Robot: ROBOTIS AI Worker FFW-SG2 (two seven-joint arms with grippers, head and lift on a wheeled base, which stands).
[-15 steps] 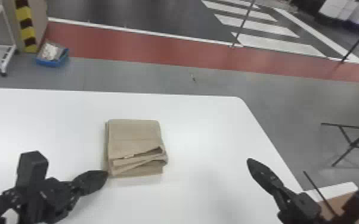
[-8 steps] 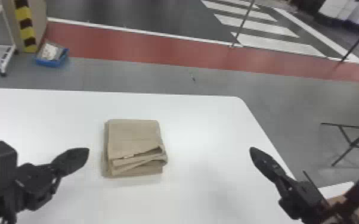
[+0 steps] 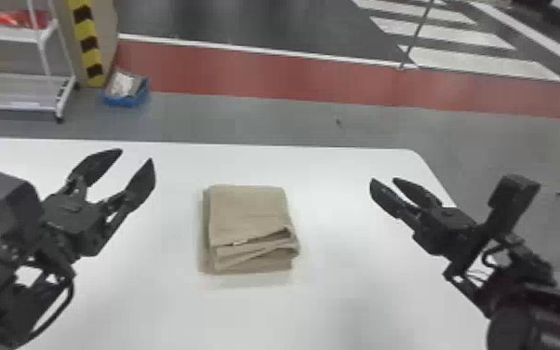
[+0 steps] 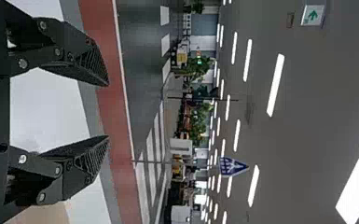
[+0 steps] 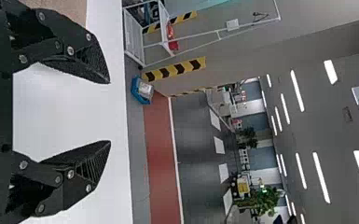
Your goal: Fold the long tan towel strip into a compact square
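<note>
Towel (image 3: 249, 209), tan and folded into a small, roughly square block of several layers, lies flat on the white table (image 3: 167, 302), between the two grippers and well apart from both. Its far part looks fairly smooth, while along the near side the layers show as loose, slanting folds, slightly askew toward the near right corner. One layer peeks out along the left edge. Left gripper (image 3: 136, 154) hangs to the left of the cloth, raised above the table, its two black fingers spread wide with an empty gap between them. Right gripper (image 3: 383, 180) is off to the right, near the table's right edge, also raised; the head view sees its fingers at a slant, but the right wrist view shows them well parted too, with nothing held. Both grippers point toward the far side, and neither touches the towel. In both wrist views a bit of tan cloth shows beyond the fingers. Past the table's far edge, a grey floor runs to a red strip (image 3: 246, 74), with a white crossing (image 3: 479, 63) at far right. At far left stand a white rack (image 3: 18, 79) and, just beside it, a blue bin (image 3: 123, 101) on the floor.
</note>
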